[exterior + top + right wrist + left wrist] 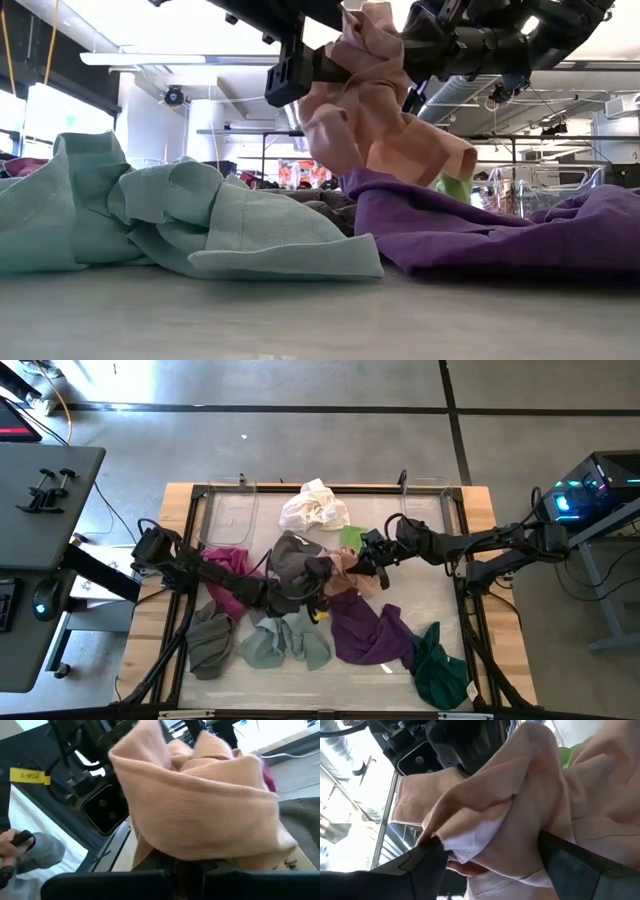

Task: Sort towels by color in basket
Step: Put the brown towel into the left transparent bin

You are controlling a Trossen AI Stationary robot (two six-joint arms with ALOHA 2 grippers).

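- Pale pink cloth hangs between both arms near the middle of the surface in the high view. The left gripper and right gripper meet at it. Around them lie a cream towel, lime green towel, grey-brown towel, magenta towel, grey towel, mint towel, purple towel and dark green towel. All are loose and mixed, so sorting looks barely begun. No basket is clearly visible.
- Low view: the pink cloth is lifted clear above the mint and purple towels.
- Left wrist view: the left gripper is part open around the pink cloth, which is bunched between its fingers.
- Right wrist view: the pink cloth covers the right gripper; it appears to grip the cloth.
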